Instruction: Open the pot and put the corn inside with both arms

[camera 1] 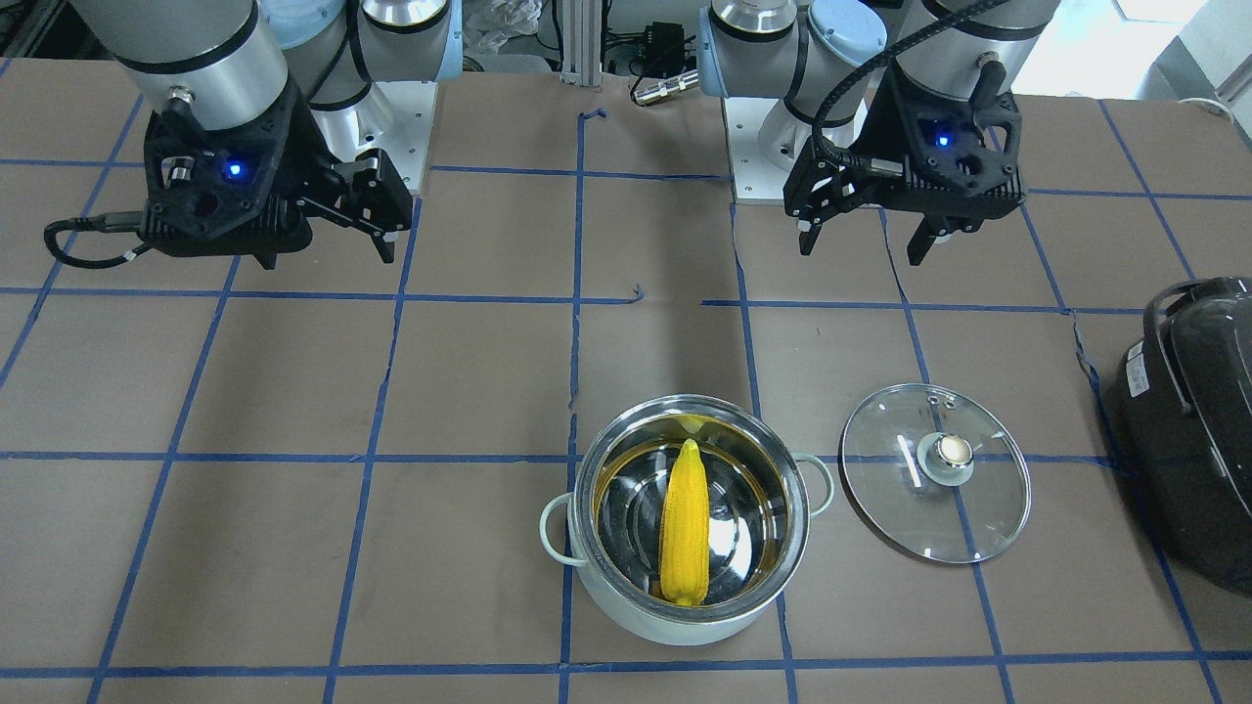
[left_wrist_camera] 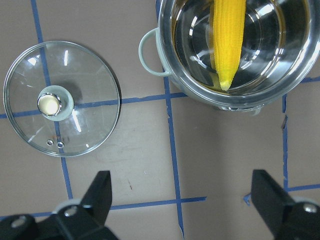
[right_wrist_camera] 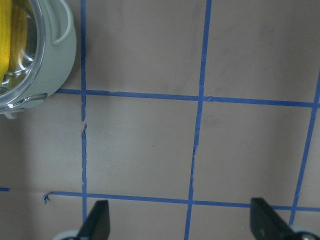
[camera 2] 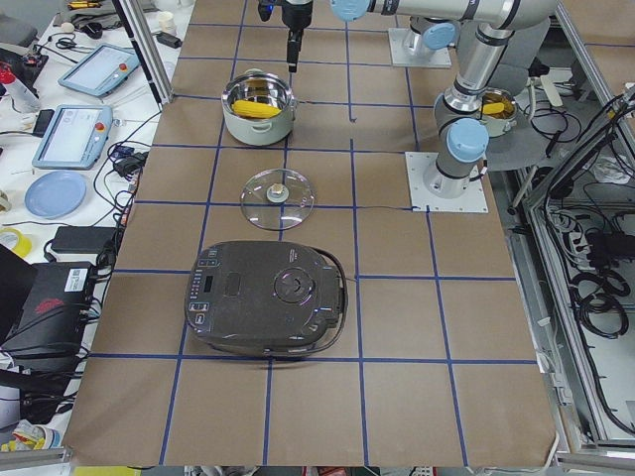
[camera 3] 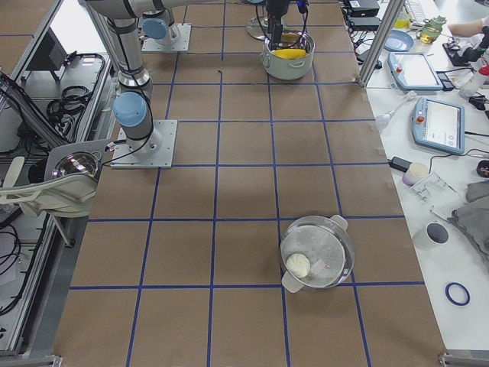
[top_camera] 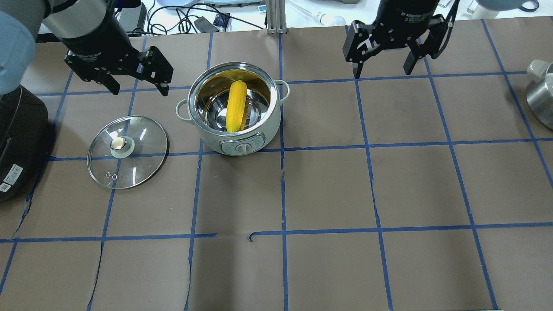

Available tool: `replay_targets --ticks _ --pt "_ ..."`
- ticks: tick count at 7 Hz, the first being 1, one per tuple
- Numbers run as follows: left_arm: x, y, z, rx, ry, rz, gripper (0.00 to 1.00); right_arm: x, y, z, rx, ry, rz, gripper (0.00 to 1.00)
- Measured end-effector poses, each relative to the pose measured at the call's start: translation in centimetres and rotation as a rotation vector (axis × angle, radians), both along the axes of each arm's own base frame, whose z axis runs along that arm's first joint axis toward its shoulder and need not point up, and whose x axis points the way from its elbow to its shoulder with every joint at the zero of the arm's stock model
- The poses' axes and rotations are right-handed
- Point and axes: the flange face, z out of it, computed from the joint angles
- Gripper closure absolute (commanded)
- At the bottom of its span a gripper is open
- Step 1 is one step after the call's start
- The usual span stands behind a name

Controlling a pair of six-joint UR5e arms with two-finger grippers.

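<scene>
The pale mint-green pot (camera 1: 685, 621) stands open on the table, and also shows in the overhead view (top_camera: 268, 125). The yellow corn (camera 1: 685, 528) lies inside it, leaning on the steel wall (top_camera: 236, 106). The glass lid (camera 1: 900, 508) lies flat on the table beside the pot, on my left side (top_camera: 129, 160). My left gripper (top_camera: 139, 88) is open and empty, above the table between lid and pot; its wrist view shows the lid (left_wrist_camera: 80, 110) and the corn (left_wrist_camera: 227, 45) below. My right gripper (top_camera: 382, 71) is open and empty, well to the pot's right.
A large black appliance (top_camera: 17, 129) sits at the table's left end, beyond the lid. A second steel pot (top_camera: 540, 90) stands at the far right edge. Brown paper with a blue tape grid covers the table.
</scene>
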Motion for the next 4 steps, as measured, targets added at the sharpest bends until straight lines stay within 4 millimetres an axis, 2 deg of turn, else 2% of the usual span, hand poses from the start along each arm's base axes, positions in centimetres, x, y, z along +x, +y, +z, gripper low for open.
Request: replay_targets --ticks 1,4 --pt "-0.04 0.32 0.21 0.002 0.002 0.003 0.0 -0.06 0.63 -0.75 -0.022 -0.005 0.003 0.0" --pt "0.09 0.69 0.36 0.006 0.004 0.009 0.0 -0.06 0.71 -1.24 -0.064 -0.004 0.006 0.0"
